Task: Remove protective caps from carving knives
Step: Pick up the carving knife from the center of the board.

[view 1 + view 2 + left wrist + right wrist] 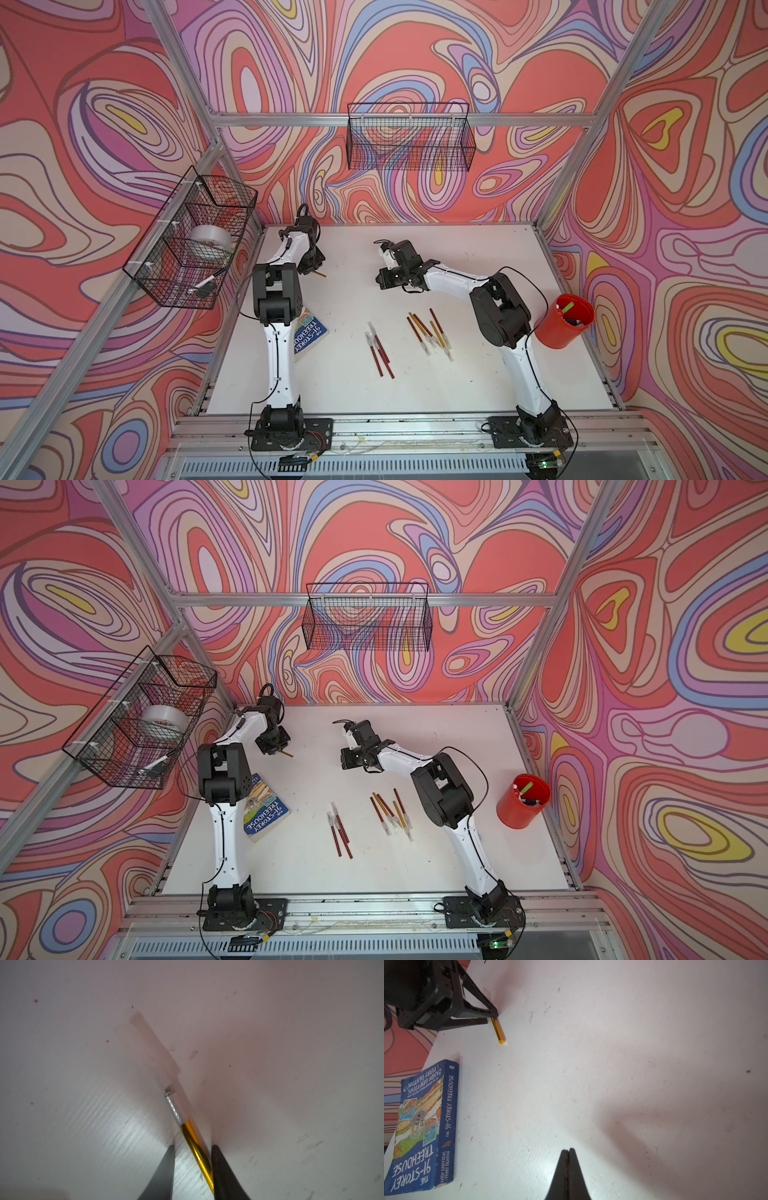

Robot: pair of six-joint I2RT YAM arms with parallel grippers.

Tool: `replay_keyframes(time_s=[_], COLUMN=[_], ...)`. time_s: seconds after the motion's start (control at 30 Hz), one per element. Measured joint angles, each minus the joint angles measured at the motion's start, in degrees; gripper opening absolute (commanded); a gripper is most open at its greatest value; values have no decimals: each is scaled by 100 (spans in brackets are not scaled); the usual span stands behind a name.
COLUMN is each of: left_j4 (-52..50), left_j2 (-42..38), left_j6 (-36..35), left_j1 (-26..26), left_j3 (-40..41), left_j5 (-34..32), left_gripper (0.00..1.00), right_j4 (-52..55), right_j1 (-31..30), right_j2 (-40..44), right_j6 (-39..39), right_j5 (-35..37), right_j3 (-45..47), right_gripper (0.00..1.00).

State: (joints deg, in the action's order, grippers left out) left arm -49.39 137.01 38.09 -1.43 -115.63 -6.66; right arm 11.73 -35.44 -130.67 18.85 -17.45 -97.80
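1. The white worktop [457, 382] carried every knife. No loose cap showed on it in either top view, so I judged the task to be at an early stage, with most of it left.
2. The right end effector [568, 1150] was pressed fully closed with nothing in it, over bare worktop and well apart from the knives.
3. The left end effector [193, 1147] stood partly open astride one knife near the far left corner. One finger touched the handle and the other stood clear of it, so it had no firm hold.
4. A cluster of thin dark red and yellow-orange carving knives [428, 332], about five, lay mid-worktop. Their near ends looked whitish, which I took for caps still on.
5. Just beside it lay a bunch of dark red carving knives [380, 353], three. Their pale far ends were too small to tell capped from bare.
6. One yellow-orange carving knife [192, 1136] lay flat between the left end effector's fingers.
7. Its translucent whitish plastic cap [149, 1047], the only one clearly seen, still covered the blade, with the grey collar bare behind it.
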Motion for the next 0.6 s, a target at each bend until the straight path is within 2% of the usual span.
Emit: replay_keyframes(time_s=[0.23, 0.6], left_j4=[302, 824], left_j2=[-271, -955], left_j6=[-44, -39], left_j1=[0, 11], left_j3=[507, 1668], left_j5=[35, 260], left_gripper=[20, 0], right_j4=[-46, -127], right_j1=[0, 0], right_j2=[127, 321], right_j6=[28, 208], right_j5=[11, 7], right_j3=[28, 212], right_gripper=[0, 0])
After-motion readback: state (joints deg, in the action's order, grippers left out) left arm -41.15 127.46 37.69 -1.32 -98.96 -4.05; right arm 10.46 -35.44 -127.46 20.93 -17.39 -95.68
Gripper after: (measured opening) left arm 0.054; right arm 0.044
